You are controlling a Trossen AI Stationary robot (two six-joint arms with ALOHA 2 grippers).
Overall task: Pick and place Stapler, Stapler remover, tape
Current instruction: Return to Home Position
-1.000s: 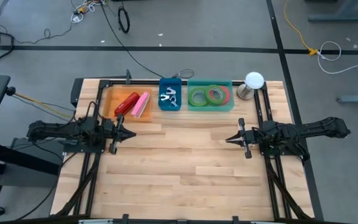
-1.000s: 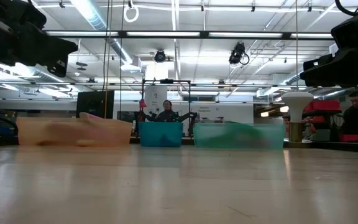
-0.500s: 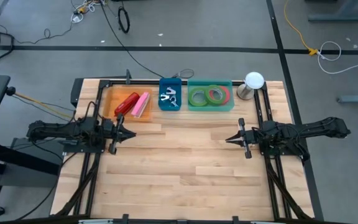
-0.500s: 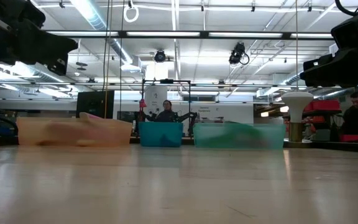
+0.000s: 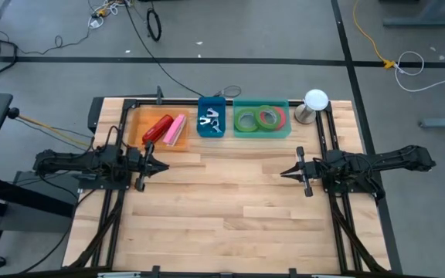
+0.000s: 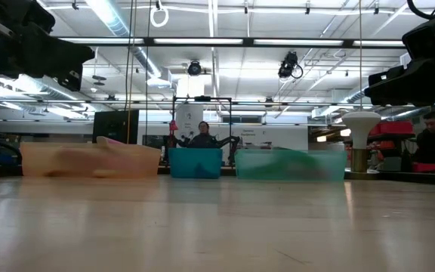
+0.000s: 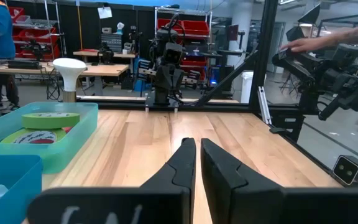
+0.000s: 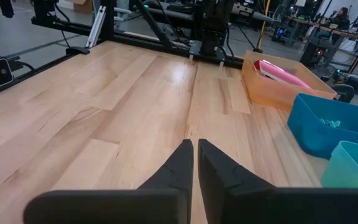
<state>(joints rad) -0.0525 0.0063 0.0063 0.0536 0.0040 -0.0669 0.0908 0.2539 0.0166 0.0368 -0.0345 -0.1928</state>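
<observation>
Pale wood tabletop [image 5: 230, 208], and nothing on it has stirred over the last second. Both arms lie exactly as they did, so the change is that motion has stopped, and I'd judge the sorting finished and the arms parked.

The left gripper [image 5: 163, 165] sits at the frame's middle left, the right gripper [image 5: 283, 174] at the middle right, their tips pointing at each other across bare boards. Each one's fingers are drawn in to a thin slit, with nothing held between them.

Counting along the upper edge of the table, there are three bins. The orange bin [image 5: 134, 127] holds two staplers, one red [image 5: 157, 129] and one pink [image 5: 175, 130]. The blue bin [image 5: 211, 104] holds a small heap of staple removers [image 5: 211, 120], too tangled for me to count. The teal bin [image 5: 284, 131] holds the tape: a green roll [image 5: 246, 120] and a red-pink roll [image 5: 269, 117], with more green inside that ring, likely a third roll. A white domed lamp [image 5: 315, 99] stands just right of the bins.
</observation>
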